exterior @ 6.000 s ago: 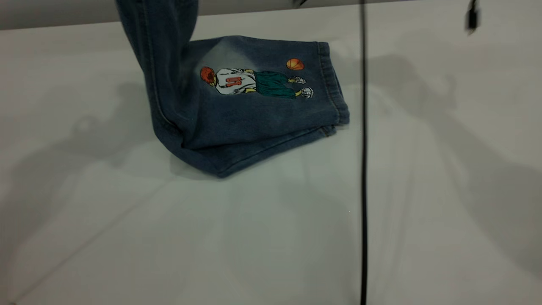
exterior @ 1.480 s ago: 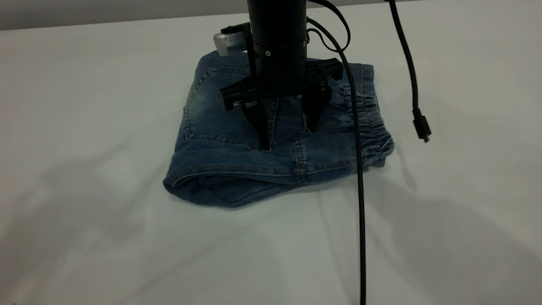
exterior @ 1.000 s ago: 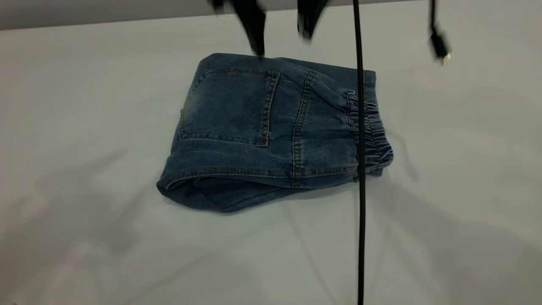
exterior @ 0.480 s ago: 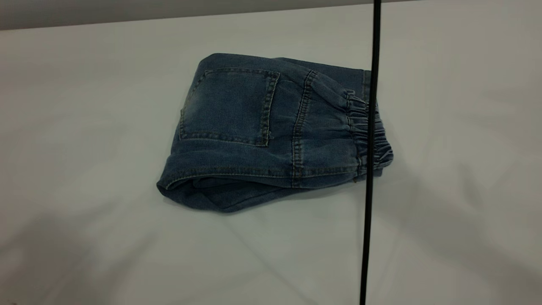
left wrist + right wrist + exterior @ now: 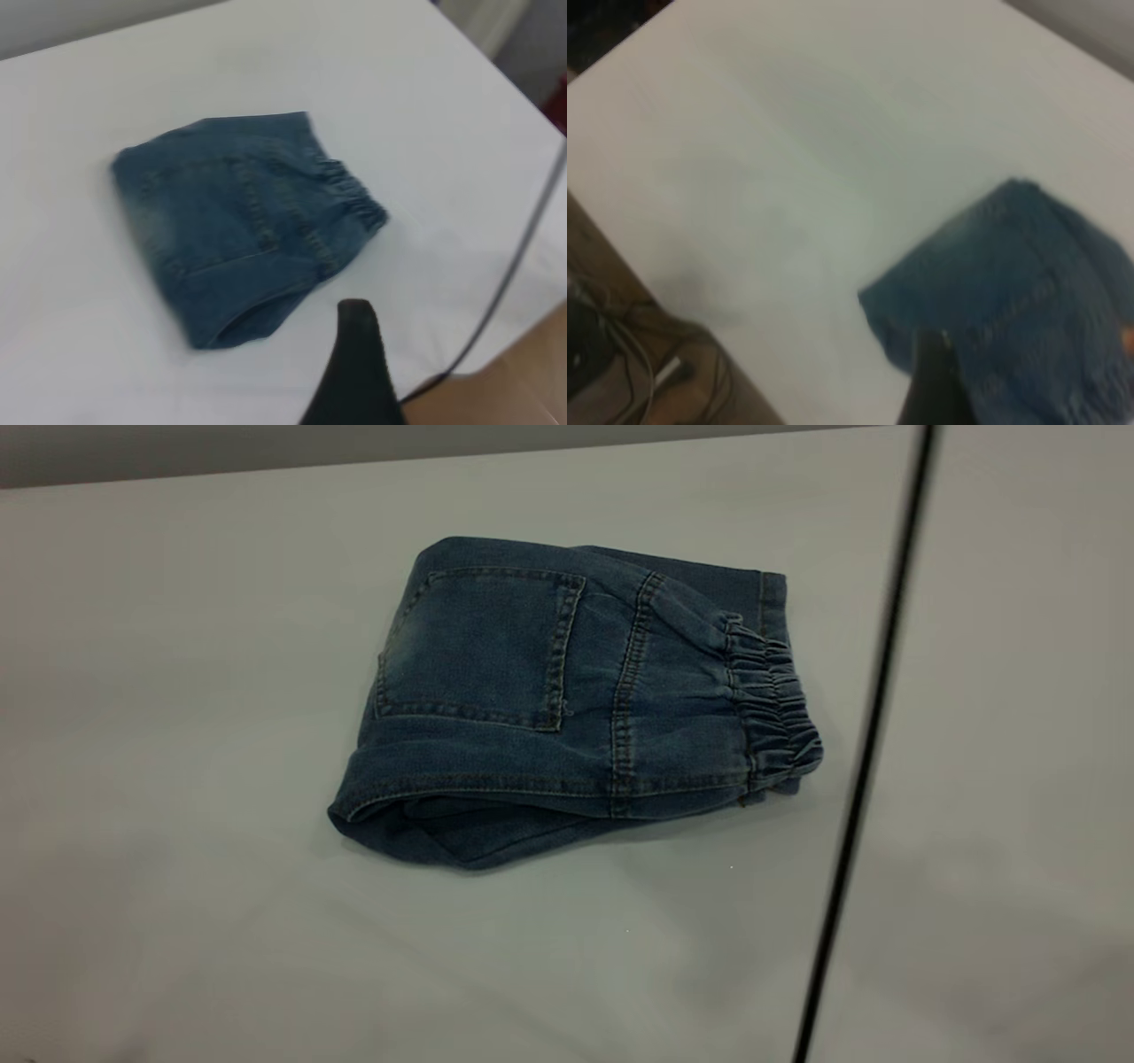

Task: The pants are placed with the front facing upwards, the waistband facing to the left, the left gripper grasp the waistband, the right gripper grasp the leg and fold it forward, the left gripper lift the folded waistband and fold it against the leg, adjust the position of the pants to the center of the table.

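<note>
Blue denim, the pants [image 5: 567, 700] lie folded in a compact bundle near the middle of the table [image 5: 177, 646], waistband [image 5: 771, 708] at the exterior view's right, and nothing touches them. Only a dark fingertip [image 5: 359, 372] of the left gripper and another fingertip [image 5: 935, 385] of the right gripper show, so I cannot tell how the jaws stand. If any centring remains, I judge a gentle push on the whole bundle would keep the layers stacked.

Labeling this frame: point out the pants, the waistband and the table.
pants [image 5: 532, 717], exterior view, denim beside the back pocket
waistband [image 5: 772, 708], exterior view, gathered elastic at the fold's right end
table [image 5: 221, 921], exterior view, bare top in front of the pants
</note>
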Robot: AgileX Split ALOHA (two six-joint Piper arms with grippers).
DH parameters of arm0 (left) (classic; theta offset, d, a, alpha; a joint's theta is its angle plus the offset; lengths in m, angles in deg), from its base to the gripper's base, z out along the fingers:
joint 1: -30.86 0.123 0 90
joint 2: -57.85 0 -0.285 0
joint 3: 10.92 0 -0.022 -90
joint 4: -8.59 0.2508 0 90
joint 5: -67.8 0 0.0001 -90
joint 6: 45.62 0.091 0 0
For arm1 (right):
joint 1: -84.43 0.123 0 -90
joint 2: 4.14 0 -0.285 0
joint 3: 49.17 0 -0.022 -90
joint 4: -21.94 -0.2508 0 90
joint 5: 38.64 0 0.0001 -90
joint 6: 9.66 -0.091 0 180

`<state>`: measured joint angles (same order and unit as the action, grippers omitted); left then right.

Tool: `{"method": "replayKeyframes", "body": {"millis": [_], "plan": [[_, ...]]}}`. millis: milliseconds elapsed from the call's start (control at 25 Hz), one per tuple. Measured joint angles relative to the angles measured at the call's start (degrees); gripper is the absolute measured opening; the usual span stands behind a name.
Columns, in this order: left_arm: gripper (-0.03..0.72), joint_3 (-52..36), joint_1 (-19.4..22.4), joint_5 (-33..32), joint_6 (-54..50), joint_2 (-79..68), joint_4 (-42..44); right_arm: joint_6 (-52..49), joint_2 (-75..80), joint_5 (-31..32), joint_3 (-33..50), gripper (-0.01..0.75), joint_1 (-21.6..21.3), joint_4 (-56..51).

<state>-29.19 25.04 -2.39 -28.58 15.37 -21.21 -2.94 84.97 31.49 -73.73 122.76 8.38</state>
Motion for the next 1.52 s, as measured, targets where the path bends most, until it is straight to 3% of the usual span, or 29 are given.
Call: {"method": "replayKeyframes", "body": {"millis": [480,600,840,1080,1240,1520], "plan": [[0.507,-13.64,0.0,0.1,-15.41,22.05,14.41,2.63,-29.04,-0.14,29.95,0.416,0.0,0.08],[0.507,-18.46,0.0,0.19,-16.52,24.88,17.8,2.75,-37.95,-0.22,38.04,0.416,0.0,0.08],[0.506,-27.35,0.0,0.38,-20.09,26.36,21.07,2.26,-55.51,-7.24,54.06,0.416,0.0,0.95],[0.506,-28.02,0.0,1.7,-21.21,26.36,23.6,-1.59,-69.92,-6.83,67.45,0.416,-0.05,3.47],[0.506,-28.02,0.0,2.26,-23.16,26.31,25.55,-1.71,-76.28,-7.94,72.17,0.416,-0.05,3.72],[0.506,-30.13,0.0,8.48,-23.41,26.31,26.82,-1.71,-78.53,-8.15,72.28,0.416,-0.05,5.99]]}}
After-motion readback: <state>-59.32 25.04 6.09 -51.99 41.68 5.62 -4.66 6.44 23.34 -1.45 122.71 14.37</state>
